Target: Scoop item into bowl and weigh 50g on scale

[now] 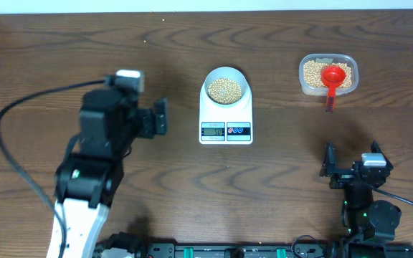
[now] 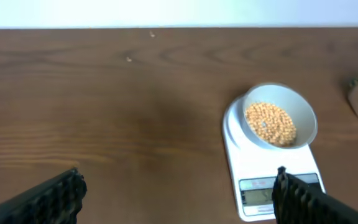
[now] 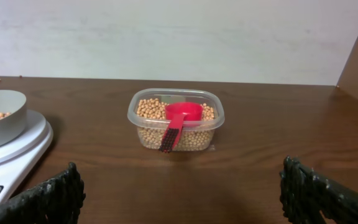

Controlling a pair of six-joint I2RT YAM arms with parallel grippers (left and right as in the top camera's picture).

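Left of the scale [image 1: 226,123] the left gripper [image 1: 163,118] hangs released, holding nothing. The bowl [image 2: 284,98] sits on the scale, beans [image 1: 226,89] heaped inside, but the display is too small to read. I'd check it first, then add beans a few at a time. Right of the scale, the red scoop [image 1: 332,75] rests in the clear tub [image 1: 350,60], handle overhanging the near rim. Nearer than that, the right gripper [image 1: 352,154] waits spread apart, with bare worktop [image 1: 63,50] between it and the tub.
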